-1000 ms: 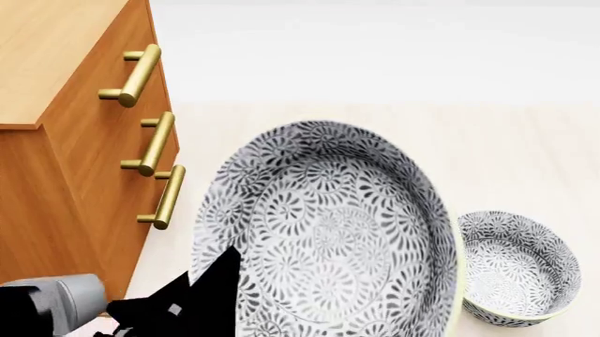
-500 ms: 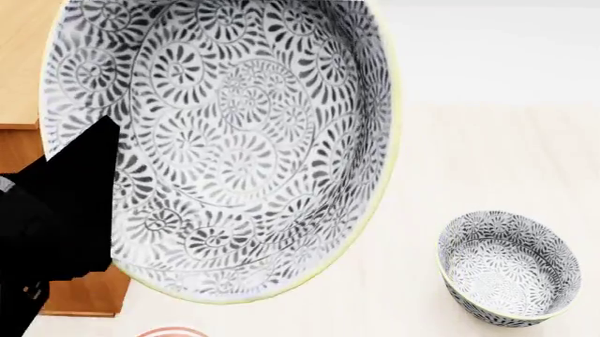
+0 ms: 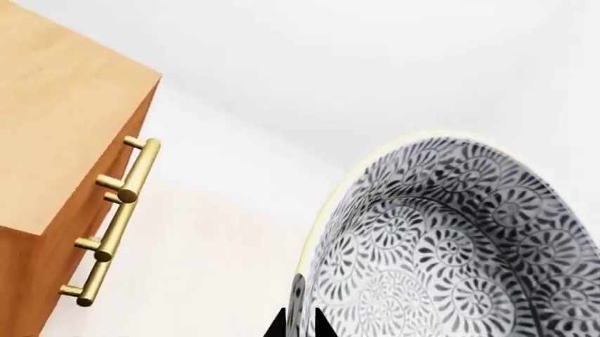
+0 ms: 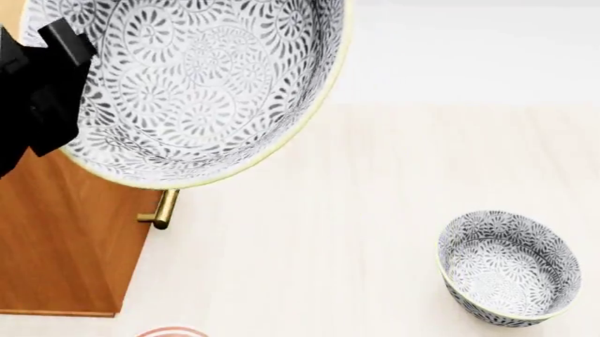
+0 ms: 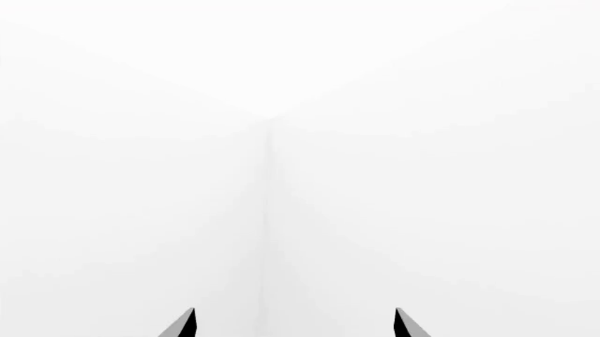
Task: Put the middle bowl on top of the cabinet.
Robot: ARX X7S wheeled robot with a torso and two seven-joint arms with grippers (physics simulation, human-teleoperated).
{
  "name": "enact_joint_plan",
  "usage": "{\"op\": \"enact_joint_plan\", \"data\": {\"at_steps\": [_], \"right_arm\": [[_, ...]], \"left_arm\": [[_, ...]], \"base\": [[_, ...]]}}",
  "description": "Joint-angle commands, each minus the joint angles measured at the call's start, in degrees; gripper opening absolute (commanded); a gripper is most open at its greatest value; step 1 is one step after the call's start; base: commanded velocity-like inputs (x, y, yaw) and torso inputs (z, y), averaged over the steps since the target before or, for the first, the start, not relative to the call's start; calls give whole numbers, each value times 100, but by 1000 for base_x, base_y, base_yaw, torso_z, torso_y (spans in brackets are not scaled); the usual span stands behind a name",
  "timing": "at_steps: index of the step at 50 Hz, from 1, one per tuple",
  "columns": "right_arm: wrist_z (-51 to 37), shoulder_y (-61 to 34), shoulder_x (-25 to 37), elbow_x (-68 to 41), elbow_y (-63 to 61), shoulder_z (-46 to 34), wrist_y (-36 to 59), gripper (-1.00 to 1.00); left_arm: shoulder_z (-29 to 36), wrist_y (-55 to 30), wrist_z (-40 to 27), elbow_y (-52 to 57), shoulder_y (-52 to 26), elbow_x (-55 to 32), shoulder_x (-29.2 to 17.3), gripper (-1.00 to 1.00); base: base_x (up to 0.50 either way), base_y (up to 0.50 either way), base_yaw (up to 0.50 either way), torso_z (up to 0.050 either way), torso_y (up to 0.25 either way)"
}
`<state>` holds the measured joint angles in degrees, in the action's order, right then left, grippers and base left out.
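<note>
left claw point(image 4: 42, 91) raised, clamped | right claw point(image 5: 294, 324) tips apart

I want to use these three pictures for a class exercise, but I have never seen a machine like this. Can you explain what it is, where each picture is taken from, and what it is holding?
These are simulator renders of a wheeled robot with two arms, each ending in a gripper. One picture looks down from its head; the other two come from cameras beside each gripper.

In the head view, the black left gripper holds a patterned grey-and-white bowl by its rim, raised near the orange-brown cabinet. A matching bowl sits on the pale tabletop.

The left wrist view shows the same held bowl up close, plus the cabinet's brass handles.

The right wrist view shows only the right gripper, open and empty, facing blank white.
</note>
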<state>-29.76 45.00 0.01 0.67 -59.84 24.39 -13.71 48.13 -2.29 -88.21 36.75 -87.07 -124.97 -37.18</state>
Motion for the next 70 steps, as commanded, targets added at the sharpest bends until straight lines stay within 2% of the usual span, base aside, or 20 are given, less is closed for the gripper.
{"op": "enact_joint_plan", "data": {"at_steps": [1,10,18,24,35,47,70], "right_arm": [[102,0,0,-177,-1,181,11,100],[147,0,0,-225,30,226,-4,100],[114,0,0,-175,-1,180,27,100],[92,0,0,-163,-12,168,7,100],[87,0,0,-128,-15,150,4,100],[94,0,0,-156,-15,162,1,100],[61,0,0,-92,-14,92,16,100]], "left_arm": [[781,181,-148,-1058,-1449,-925,-248,-100],[1868,837,-143,-2081,-2230,-1204,-188,-100],[2277,481,-100,-3203,-2941,-1440,27,-100],[2560,395,-94,-3794,-3196,-1668,137,-100],[3306,14,-51,-4958,-3615,-1558,336,-100],[3720,-389,159,-5964,-3590,-1607,544,-100],[4169,-564,256,-7926,-2747,-2003,1048,-100]], "base": [[0,0,0,0,0],[0,0,0,0,0],[0,0,0,0,0],[0,0,0,0,0],[0,0,0,0,0],[0,0,0,0,1],[0,0,0,0,0]]}}
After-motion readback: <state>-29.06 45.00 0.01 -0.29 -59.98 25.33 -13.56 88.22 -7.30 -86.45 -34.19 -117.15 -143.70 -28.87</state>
